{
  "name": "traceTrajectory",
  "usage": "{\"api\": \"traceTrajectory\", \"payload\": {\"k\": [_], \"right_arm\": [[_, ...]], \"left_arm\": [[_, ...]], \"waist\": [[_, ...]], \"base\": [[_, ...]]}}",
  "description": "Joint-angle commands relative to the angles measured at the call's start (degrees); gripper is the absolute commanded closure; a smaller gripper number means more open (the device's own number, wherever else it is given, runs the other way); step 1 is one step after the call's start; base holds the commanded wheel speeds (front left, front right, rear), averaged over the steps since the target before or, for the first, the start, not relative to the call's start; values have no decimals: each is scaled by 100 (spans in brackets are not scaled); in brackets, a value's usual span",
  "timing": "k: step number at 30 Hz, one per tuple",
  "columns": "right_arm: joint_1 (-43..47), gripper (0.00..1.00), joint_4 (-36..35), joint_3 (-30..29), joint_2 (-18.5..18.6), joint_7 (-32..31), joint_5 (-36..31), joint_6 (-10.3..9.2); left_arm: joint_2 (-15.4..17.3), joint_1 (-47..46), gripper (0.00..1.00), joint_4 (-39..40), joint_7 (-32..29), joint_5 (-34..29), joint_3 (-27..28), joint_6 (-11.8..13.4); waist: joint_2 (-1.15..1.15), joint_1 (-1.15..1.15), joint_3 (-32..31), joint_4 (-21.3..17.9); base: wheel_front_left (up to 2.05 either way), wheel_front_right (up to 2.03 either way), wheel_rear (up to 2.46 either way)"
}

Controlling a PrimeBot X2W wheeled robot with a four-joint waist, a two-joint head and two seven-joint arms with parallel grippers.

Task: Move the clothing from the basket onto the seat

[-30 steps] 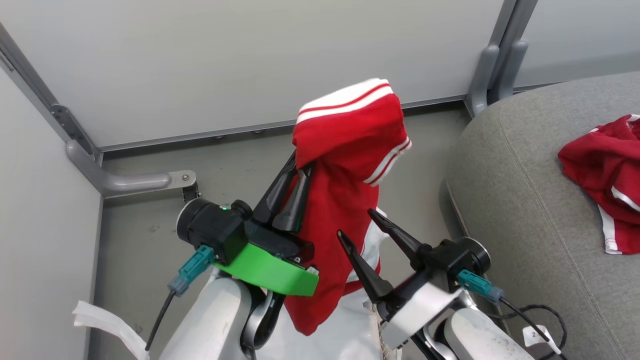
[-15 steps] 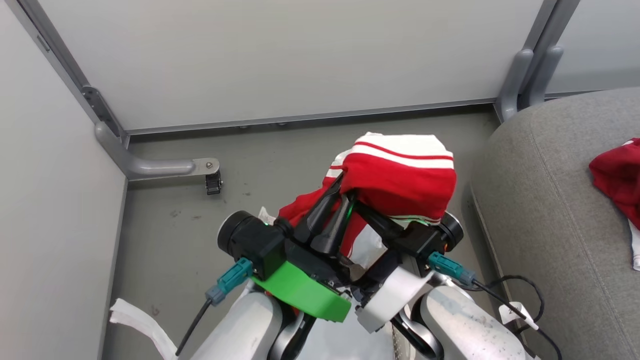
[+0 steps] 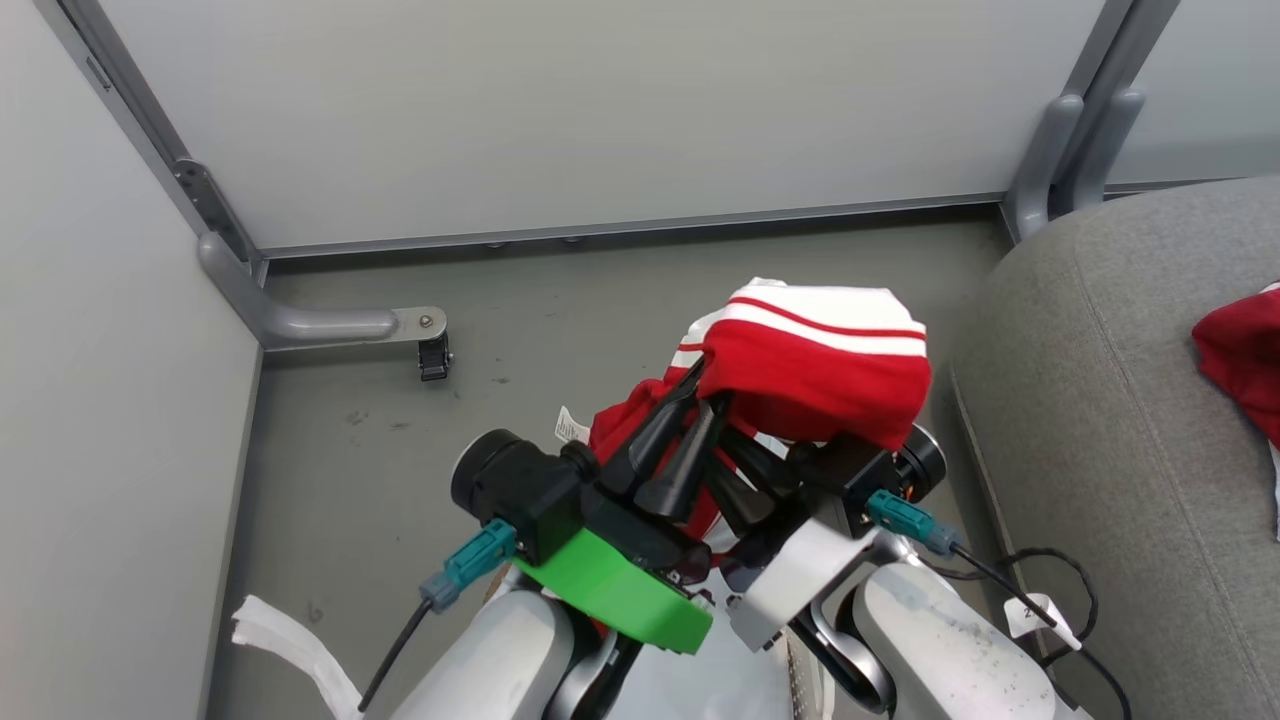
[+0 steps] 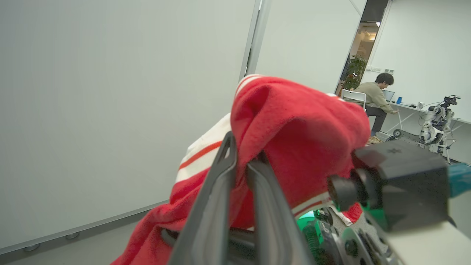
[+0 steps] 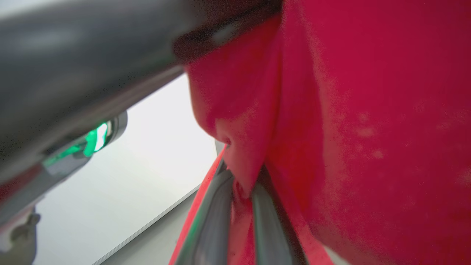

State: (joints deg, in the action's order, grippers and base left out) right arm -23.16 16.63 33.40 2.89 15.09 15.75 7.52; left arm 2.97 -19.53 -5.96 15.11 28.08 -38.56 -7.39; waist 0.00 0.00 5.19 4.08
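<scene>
Red garment with white stripes hangs bunched above the floor, just beside the grey seat. Both arms pinch it: the left end effector is pressed together on a fold, and the right end effector nips fabric too. Another red garment already lies on the seat. So one piece looks delivered; this one needs carrying across and releasing.

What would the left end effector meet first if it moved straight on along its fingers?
The red garment it grips, draped over the fingertips of the left end effector. Beyond that, probably the pale wall panel, though depth is unclear.
</scene>
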Motion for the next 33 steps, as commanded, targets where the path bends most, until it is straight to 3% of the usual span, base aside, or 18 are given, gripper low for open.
{"api": "traceTrajectory", "payload": {"k": [1,3,5,6,14,24,33], "right_arm": [[121,100,84,-8,17,7,10,-6],[228,100,163,-17,20,5,21,-6],[315,100,203,-40,24,4,26,-6],[352,100,199,-58,22,5,37,-7],[632,100,-70,-363,16,11,131,-7],[860,100,-309,-529,12,12,195,-6],[987,100,-434,-739,11,12,249,-6]], "left_arm": [[-11,-71,100,12,6,-52,82,-17],[-12,-21,100,11,7,-101,190,-17],[-14,28,50,32,26,-164,320,-17],[-10,60,0,-21,18,-191,341,-16],[-1,147,0,-272,11,-355,534,-16],[1,177,0,-405,4,-503,722,-16],[7,162,0,-553,4,-662,723,-16]], "waist": [[0,0,2,-85],[0,0,9,-193],[0,0,17,-326],[0,0,19,-398],[0,0,112,-1255],[0,0,303,-2638],[0,0,421,-3474]], "base": [[0,0,0],[0,0,0],[0,0,0],[0,0,0],[0,0,0],[0,0,0],[0,0,0]]}}
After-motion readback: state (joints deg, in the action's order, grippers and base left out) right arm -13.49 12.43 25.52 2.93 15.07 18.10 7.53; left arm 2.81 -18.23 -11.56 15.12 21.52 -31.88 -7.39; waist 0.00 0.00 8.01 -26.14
